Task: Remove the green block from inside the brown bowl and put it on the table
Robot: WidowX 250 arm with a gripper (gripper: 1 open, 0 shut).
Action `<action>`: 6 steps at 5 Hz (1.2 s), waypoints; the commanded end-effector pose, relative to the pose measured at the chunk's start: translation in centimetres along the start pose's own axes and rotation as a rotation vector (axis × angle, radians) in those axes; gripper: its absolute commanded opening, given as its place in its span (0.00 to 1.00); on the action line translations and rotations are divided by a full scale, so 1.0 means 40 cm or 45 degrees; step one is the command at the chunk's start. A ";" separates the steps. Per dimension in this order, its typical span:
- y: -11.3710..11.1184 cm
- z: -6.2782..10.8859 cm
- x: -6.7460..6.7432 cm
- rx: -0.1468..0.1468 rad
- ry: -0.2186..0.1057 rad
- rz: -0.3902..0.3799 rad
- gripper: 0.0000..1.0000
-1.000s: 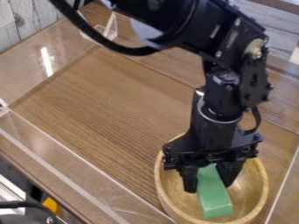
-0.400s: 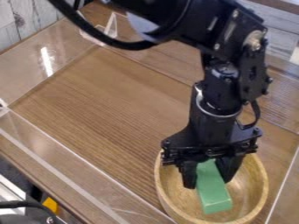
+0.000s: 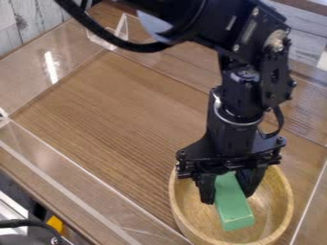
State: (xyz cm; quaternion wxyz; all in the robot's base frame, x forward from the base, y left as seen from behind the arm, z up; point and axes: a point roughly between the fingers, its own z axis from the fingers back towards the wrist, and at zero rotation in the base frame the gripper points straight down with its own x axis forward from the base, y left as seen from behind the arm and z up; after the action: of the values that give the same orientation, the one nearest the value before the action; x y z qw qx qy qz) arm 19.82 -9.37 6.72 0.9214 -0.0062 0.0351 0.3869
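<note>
The green block (image 3: 231, 208) is a matte green bar inside the brown bowl (image 3: 186, 211), a shallow tan wooden bowl at the table's near right. My black gripper (image 3: 228, 194) points straight down into the bowl, shut on the block's upper end, one finger on each side. The block's lower end looks close to the bowl's floor; whether it touches I cannot tell. The table (image 3: 115, 115) is brown wood grain and stretches to the left and back of the bowl.
Clear plastic walls (image 3: 52, 57) border the tabletop on the left and near sides. The black arm (image 3: 243, 57) reaches in from the upper middle above the bowl. A dark cable and hardware sit at the bottom left corner (image 3: 26, 230).
The arm has leaned very slightly left; the gripper stays shut on the green block inside the bowl, in nearly the same place.
</note>
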 end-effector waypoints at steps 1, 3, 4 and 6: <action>-0.022 0.034 0.013 -0.074 -0.024 0.012 0.00; -0.022 0.032 0.019 -0.077 -0.018 0.028 0.00; -0.022 0.033 0.022 -0.078 -0.017 0.035 0.00; -0.019 0.035 0.026 -0.080 -0.014 0.049 0.00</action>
State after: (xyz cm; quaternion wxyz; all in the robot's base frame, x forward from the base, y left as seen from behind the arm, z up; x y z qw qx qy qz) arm 20.31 -8.93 6.85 0.9149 -0.0133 0.0358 0.4018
